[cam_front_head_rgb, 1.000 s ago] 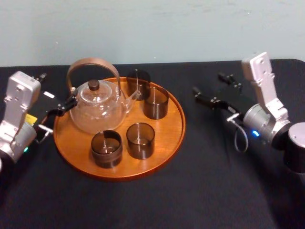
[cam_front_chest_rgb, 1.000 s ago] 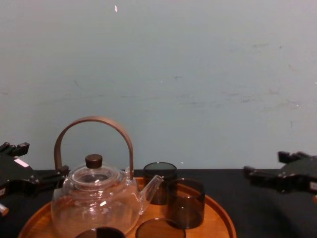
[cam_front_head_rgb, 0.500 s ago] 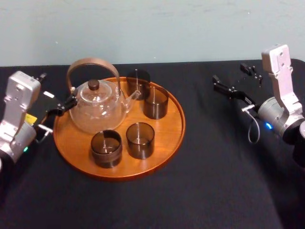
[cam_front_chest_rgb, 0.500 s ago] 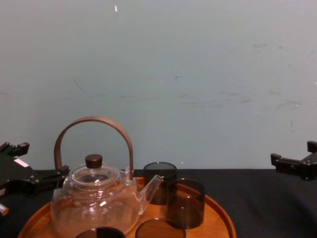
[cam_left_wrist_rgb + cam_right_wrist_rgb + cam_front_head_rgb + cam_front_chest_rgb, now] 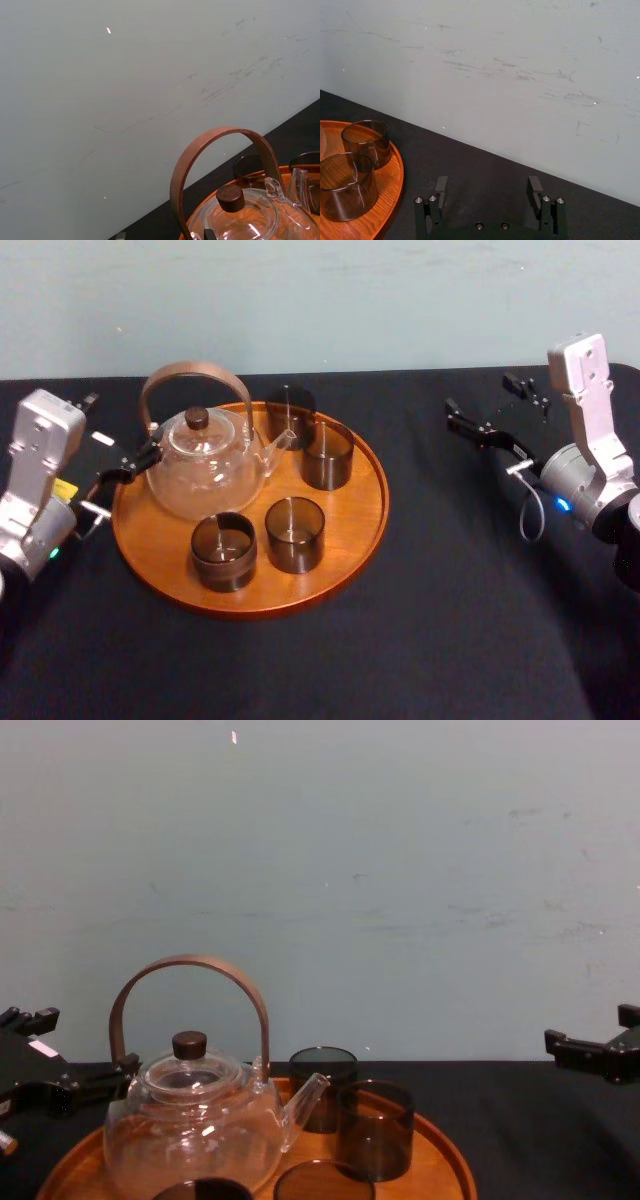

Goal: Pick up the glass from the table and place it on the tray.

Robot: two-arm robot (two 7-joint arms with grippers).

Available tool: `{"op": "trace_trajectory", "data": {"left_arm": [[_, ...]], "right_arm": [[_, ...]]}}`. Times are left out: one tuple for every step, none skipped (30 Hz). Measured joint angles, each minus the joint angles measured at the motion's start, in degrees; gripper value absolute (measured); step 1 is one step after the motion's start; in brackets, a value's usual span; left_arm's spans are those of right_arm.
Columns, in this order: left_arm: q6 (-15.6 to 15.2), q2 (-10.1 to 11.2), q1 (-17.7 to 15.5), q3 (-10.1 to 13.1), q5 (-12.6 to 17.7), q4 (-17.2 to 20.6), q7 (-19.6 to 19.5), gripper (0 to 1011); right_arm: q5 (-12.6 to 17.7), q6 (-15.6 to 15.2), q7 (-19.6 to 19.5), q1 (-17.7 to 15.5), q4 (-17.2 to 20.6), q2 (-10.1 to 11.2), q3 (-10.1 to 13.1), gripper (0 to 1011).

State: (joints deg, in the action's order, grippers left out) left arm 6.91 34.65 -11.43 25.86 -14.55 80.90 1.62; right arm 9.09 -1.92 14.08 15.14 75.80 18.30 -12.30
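The round orange-brown tray [image 5: 352, 502] lies on the black table [image 5: 450, 620], left of centre. Several smoky dark glasses stand on it: one at the back [image 5: 290, 406], one beside it [image 5: 328, 454], and two at the front [image 5: 294, 534] [image 5: 223, 552]. Two of them [image 5: 366, 141] [image 5: 345, 186] show in the right wrist view, on the tray's rim side. My right gripper [image 5: 478, 393] [image 5: 488, 186] hovers over the table well right of the tray, open and empty. My left gripper [image 5: 120, 426] waits open at the tray's left edge, next to the teapot.
A clear glass teapot [image 5: 205, 475] with a brown arched handle [image 5: 190, 965] fills the tray's back left. A pale wall [image 5: 400, 870] rises right behind the table. Bare black table spreads right of the tray and along the front.
Over the last second my right gripper drew back to the right, away from the tray, still open and empty. It has held still since. The left arm and the glasses have not moved.
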Motion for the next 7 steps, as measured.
{"op": "trace_trajectory", "data": {"left_arm": [[0.0, 0.0, 0.0, 0.0, 0.0, 0.0, 0.0, 1009], [0.0, 0.0, 0.0, 0.0, 0.0, 0.0, 0.0, 1010], [0.0, 0.0, 0.0, 0.0, 0.0, 0.0, 0.0, 1010], [0.0, 0.0, 0.0, 0.0, 0.0, 0.0, 0.0, 1009], [0.0, 0.0, 0.0, 0.0, 0.0, 0.0, 0.0, 1010], [0.0, 0.0, 0.0, 0.0, 0.0, 0.0, 0.0, 1010], [0.0, 0.0, 0.0, 0.0, 0.0, 0.0, 0.0, 1010]], "right_arm": [[0.0, 0.0, 0.0, 0.0, 0.0, 0.0, 0.0, 1002], [0.0, 0.0, 0.0, 0.0, 0.0, 0.0, 0.0, 1002], [0.0, 0.0, 0.0, 0.0, 0.0, 0.0, 0.0, 1002], [0.0, 0.0, 0.0, 0.0, 0.0, 0.0, 0.0, 1002], [0.0, 0.0, 0.0, 0.0, 0.0, 0.0, 0.0, 1002], [0.0, 0.0, 0.0, 0.0, 0.0, 0.0, 0.0, 1002], [0.0, 0.0, 0.0, 0.0, 0.0, 0.0, -0.1, 1002]]}}
